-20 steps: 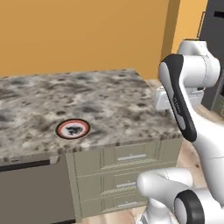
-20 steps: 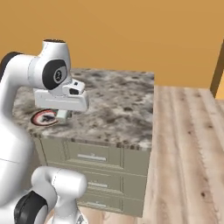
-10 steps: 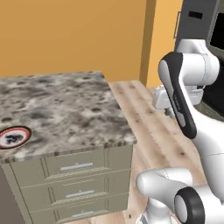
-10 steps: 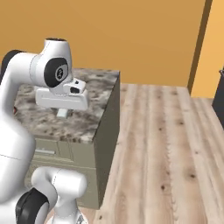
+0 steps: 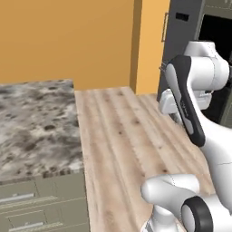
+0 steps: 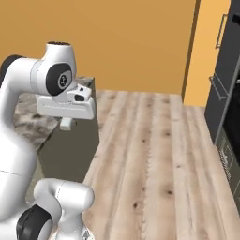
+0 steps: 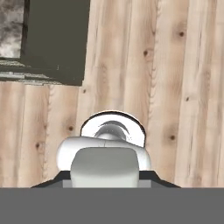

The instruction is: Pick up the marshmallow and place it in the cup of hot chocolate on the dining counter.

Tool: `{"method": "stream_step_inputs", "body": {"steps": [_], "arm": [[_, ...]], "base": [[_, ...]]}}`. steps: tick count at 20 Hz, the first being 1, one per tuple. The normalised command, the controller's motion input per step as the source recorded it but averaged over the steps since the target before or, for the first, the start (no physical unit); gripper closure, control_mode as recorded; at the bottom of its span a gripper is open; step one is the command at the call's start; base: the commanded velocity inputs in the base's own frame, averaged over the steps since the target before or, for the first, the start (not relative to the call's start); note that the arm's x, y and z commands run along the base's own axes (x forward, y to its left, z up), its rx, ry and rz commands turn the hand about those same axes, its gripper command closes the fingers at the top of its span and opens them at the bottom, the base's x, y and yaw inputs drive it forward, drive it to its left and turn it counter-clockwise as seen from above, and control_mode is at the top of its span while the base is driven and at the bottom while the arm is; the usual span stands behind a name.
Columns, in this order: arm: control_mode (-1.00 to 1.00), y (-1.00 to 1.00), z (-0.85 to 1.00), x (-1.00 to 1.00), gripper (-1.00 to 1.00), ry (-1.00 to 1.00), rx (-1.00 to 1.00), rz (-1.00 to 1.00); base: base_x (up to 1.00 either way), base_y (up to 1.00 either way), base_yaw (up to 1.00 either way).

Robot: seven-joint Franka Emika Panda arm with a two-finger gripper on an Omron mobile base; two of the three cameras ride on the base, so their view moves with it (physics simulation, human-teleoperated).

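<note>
Mottled grey-brown stone forms the tabletop [image 5: 36, 122] at the left of the left base view; beneath its near edge sit beige drawer fronts [image 5: 31, 204]. Its visible surface carries no cup and no marshmallow that I can make out. In the right base view the same tabletop [image 6: 28, 119] lies behind my arm [image 6: 51, 84], its dark end panel [image 6: 70, 150] facing the pale wood floor [image 6: 150, 164]. An orange wall [image 5: 68, 41] backs the scene, and a dark tall cabinet [image 5: 199, 45] stands at the right. My hand camera looks straight down on floor planks [image 7: 175, 87], with a corner of the tabletop [image 7: 11, 26] at upper left. I cannot tell how far my jaws stand apart or whether they hold anything.
</note>
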Motion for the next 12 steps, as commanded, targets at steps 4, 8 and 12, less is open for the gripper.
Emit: {"method": "stream_step_inputs", "body": {"steps": [4,8,12], "arm": [[1.00,0.00,0.00,0.00,1.00,0.00,0.00,0.00],[1.00,0.00,0.00,0.00,1.00,0.00,0.00,0.00],[1.00,0.00,0.00,0.00,1.00,0.00,0.00,0.00]], "base": [[1.00,-0.79,0.12],[1.00,-0.28,0.23],[1.00,0.00,0.26]]}}
